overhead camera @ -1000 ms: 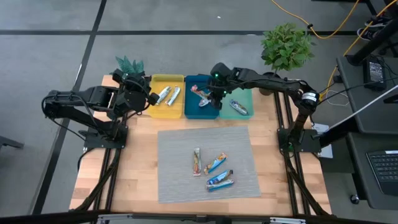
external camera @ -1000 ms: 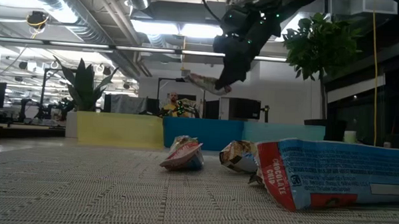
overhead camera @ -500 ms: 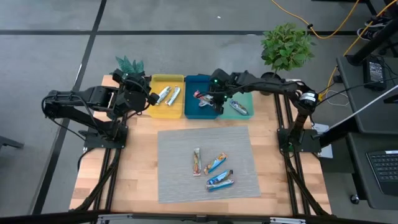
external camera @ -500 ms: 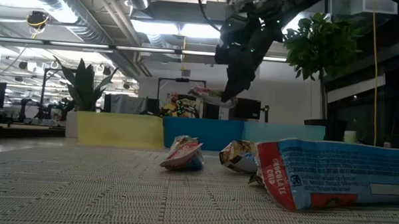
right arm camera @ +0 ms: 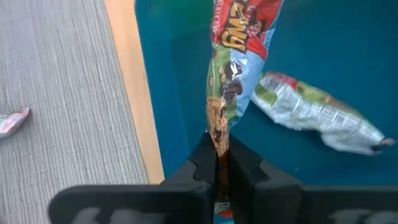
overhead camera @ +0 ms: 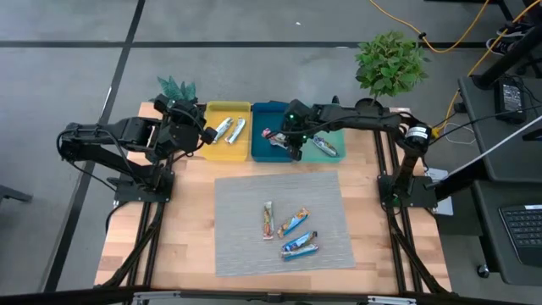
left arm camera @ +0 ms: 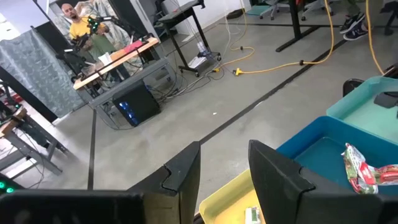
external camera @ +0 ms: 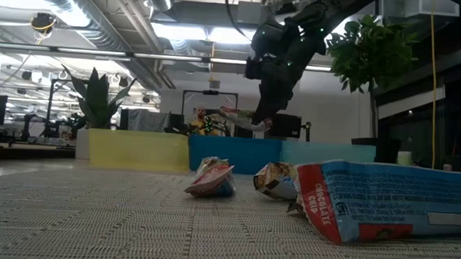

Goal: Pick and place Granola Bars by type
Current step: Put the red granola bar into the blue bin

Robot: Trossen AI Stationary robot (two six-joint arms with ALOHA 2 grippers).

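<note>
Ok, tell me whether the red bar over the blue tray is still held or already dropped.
Still held: the right gripper is shut on the red bar, hanging above the blue tray, where another bar lies.

Glossy crinkled foil bar point(right arm camera: 239, 59), woven matt mat point(overhead camera: 246, 203), wooden table point(overhead camera: 190, 229)

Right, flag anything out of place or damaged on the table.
Nothing stands out. The right gripper holds a red-orange bar over the blue tray, where a like bar already lies. Two silver bars sit in the yellow tray, and four bars wait on the grey mat.
</note>
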